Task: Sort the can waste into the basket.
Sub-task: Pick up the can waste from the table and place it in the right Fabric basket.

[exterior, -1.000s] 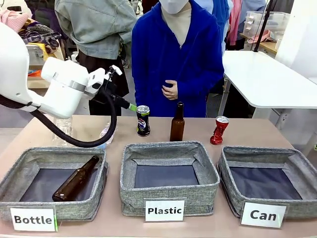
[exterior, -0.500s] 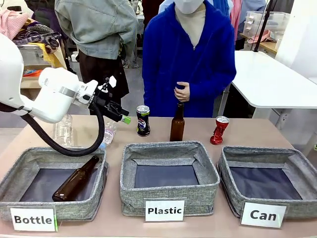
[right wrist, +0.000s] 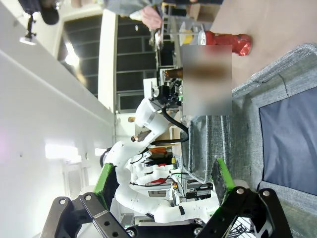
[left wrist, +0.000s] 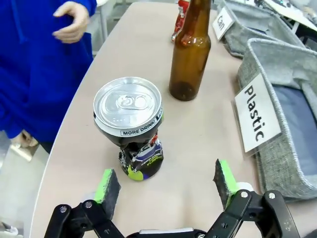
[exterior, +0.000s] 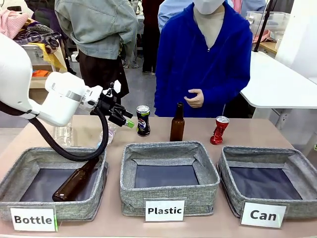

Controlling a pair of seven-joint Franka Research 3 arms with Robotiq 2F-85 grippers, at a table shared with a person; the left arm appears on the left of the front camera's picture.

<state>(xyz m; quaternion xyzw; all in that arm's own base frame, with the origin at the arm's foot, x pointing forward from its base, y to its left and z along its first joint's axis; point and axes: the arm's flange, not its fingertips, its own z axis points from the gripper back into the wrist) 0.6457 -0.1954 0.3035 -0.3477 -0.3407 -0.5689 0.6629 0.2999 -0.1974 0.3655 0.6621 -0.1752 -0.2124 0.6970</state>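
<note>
Left claw (exterior: 124, 116): fingers spread, nothing between the green pads (left wrist: 107, 186). It was held low over the tabletop (exterior: 247, 130), aimed at the black can.
Black can (exterior: 143, 120): upright on the tabletop, silver top up, crumpled at the waist. In the left wrist view the black can (left wrist: 131, 129) stood just ahead of the left claw (left wrist: 166, 181), closer to one pad than the other, with no contact visible.
Brown glass bottle (exterior: 177, 124): upright, beyond the black can as seen from the left claw, apart from it.
Red can (exterior: 219, 130): upright, farther from the left claw than the brown glass bottle, well apart from both claws. It stood on the tabletop outside the "Can" basket.
"Can" basket (exterior: 267, 151): the basket farthest from the left claw, holding no can.
"Plastic" basket (exterior: 170, 148): to one side of the left claw, across the tabletop from the black can.
"Bottle" basket (exterior: 29, 153): below the left arm, with one brown bottle (exterior: 75, 181) lying inside.
Clear plastic bottles (exterior: 63, 131): on the tabletop behind the left claw, partly hidden by the arm's cable.
Right claw (right wrist: 165, 179): fingers spread, holding nothing. A grey fabric basket (right wrist: 277, 64) lay ahead of it, label unreadable, and the red can (right wrist: 225, 39) beyond that.
Person's hand (exterior: 195, 98): raised at the chest, beyond the black can, touching nothing on the tabletop.
</note>
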